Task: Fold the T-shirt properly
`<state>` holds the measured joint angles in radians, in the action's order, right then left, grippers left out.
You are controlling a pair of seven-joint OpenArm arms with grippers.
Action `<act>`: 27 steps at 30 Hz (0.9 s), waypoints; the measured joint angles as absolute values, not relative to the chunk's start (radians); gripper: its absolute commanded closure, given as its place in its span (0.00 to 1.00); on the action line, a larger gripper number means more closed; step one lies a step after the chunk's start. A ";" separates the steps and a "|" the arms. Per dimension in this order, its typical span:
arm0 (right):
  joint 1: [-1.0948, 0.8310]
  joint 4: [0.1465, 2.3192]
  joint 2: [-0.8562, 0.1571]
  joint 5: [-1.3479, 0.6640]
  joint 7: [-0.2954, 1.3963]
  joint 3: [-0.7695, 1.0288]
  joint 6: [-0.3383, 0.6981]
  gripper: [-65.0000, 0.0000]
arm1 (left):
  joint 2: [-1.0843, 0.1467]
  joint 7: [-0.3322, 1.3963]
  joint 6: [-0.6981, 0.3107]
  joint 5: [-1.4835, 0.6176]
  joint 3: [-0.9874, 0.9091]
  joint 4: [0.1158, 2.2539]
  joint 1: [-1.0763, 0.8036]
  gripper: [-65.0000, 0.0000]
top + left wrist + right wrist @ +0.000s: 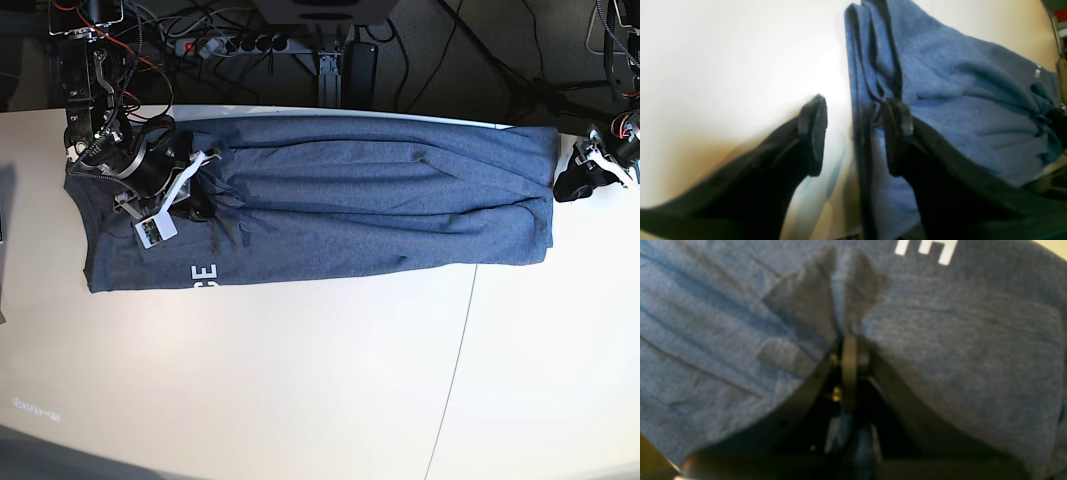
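Note:
The blue-grey T-shirt (380,200) lies folded into a long band across the back of the white table (300,380), with white letters (203,275) at its front left. My right gripper (200,198) is on the shirt's left part; in the right wrist view the gripper (849,346) has its fingertips together on a pinched ridge of the fabric (973,356), below a white letter (925,248). My left gripper (562,185) is at the shirt's right end. In the left wrist view the gripper (857,130) is open, its jaws astride the shirt's edge (860,83).
A power strip (240,43) and cables lie behind the table's back edge. A seam (455,360) runs down the tabletop right of centre. A white camera mount is on the right arm. A dark object (2,200) sits at the left edge.

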<state>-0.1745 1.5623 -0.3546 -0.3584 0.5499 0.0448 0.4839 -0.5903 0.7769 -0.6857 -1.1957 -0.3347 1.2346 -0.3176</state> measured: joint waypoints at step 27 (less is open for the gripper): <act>-0.175 1.562 -0.355 -0.359 0.550 0.045 0.484 1.00 | -0.590 0.787 -0.686 -1.193 -0.176 1.235 -0.218 0.56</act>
